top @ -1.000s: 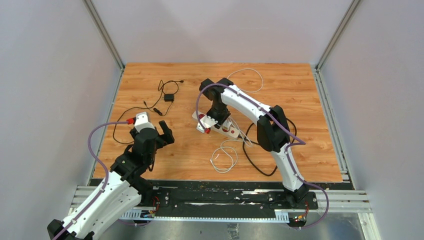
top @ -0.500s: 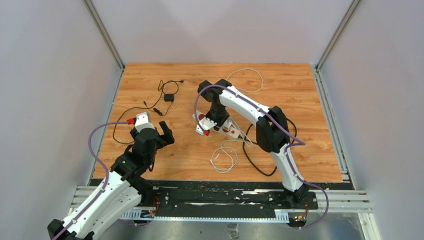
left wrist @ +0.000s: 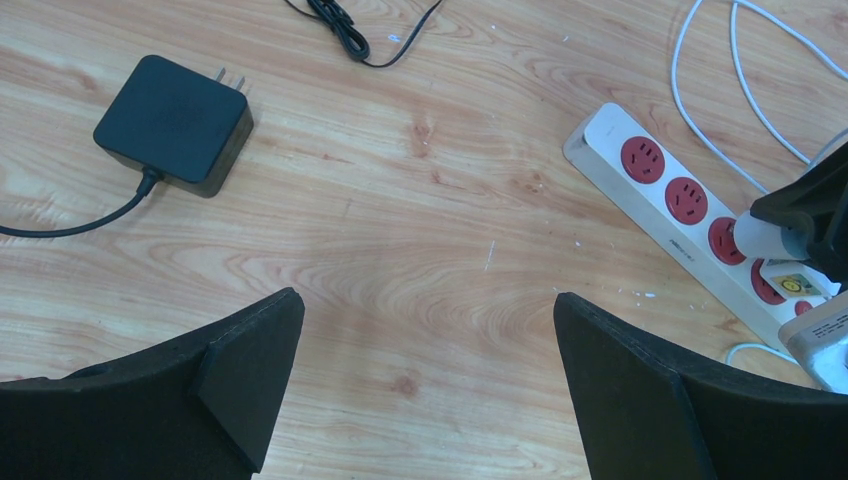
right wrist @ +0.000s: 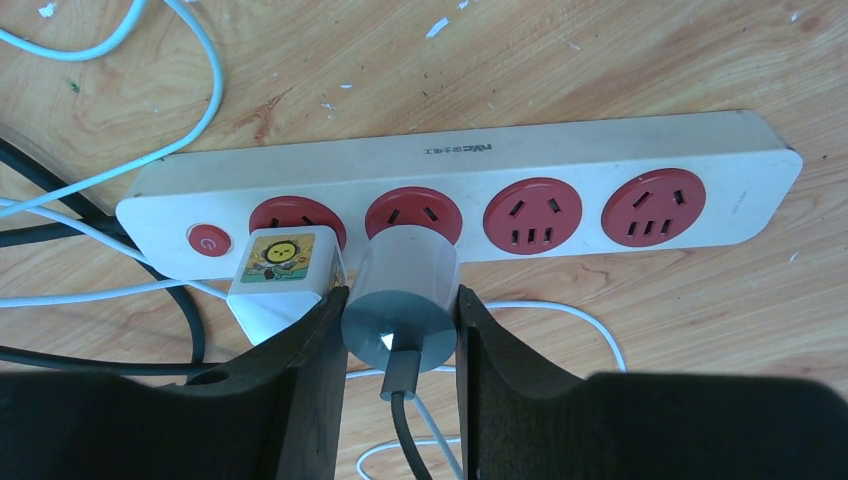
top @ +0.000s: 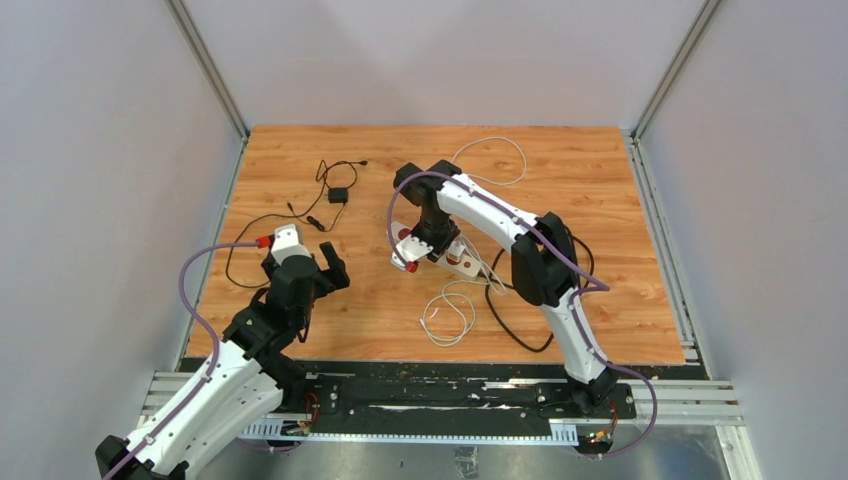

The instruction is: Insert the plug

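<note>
misalignment is the risk: the right gripper (right wrist: 400,300) is clamped on the plug (right wrist: 408,262), held over the second red socket of the power strip (right wrist: 600,160). a tilted push could jam its pins or shove the unbraced strip. the left gripper (left wrist: 425,305) hangs with fingers wide apart, off to the side.

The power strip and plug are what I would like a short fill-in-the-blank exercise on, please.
The power strip has ____ red sockets. The right gripper is shut on a round plug at the ____ socket from the red switch. The left gripper stands ____, holding nothing. The adapter lying apart from the strip is ____ in colour.
Missing words: four; second; open; black.
</note>
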`<act>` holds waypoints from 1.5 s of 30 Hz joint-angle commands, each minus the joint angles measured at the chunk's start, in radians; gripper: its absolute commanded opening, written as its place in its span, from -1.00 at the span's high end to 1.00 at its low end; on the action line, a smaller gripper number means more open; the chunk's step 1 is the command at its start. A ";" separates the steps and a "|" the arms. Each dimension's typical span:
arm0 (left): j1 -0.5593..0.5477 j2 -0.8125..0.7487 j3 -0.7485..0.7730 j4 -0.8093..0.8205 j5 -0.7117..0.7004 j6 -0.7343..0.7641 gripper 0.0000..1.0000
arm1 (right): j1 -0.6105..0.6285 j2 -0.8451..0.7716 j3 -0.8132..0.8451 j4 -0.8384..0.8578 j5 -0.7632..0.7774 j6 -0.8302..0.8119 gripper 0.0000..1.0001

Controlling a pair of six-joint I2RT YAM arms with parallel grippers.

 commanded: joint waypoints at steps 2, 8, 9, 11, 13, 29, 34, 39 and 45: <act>0.005 0.000 -0.009 0.020 -0.012 0.005 -1.00 | 0.012 0.009 -0.057 -0.080 0.045 0.022 1.00; 0.005 0.001 -0.010 0.020 -0.011 0.007 -0.99 | 0.020 0.015 -0.089 -0.017 0.094 0.068 1.00; 0.005 0.001 -0.010 0.020 -0.011 0.006 -1.00 | 0.020 0.016 -0.091 -0.014 0.093 0.073 1.00; 0.005 0.001 -0.010 0.018 -0.012 0.006 -0.99 | 0.020 0.022 -0.095 -0.013 0.089 0.080 1.00; 0.005 0.000 -0.010 0.019 -0.013 0.006 -0.99 | 0.021 0.026 -0.102 -0.002 0.077 0.082 1.00; 0.005 -0.007 -0.011 0.009 -0.044 0.003 -1.00 | -0.018 0.075 -0.142 0.066 -0.009 0.083 1.00; 0.005 -0.005 -0.010 0.007 -0.050 0.003 -0.99 | -0.049 0.090 -0.132 0.035 -0.055 0.070 1.00; 0.005 -0.007 -0.010 0.002 -0.056 0.001 -1.00 | -0.068 0.097 -0.139 0.033 -0.064 0.041 1.00; 0.006 -0.007 -0.008 -0.001 -0.065 0.000 -0.99 | -0.078 0.112 -0.125 0.043 -0.073 0.041 1.00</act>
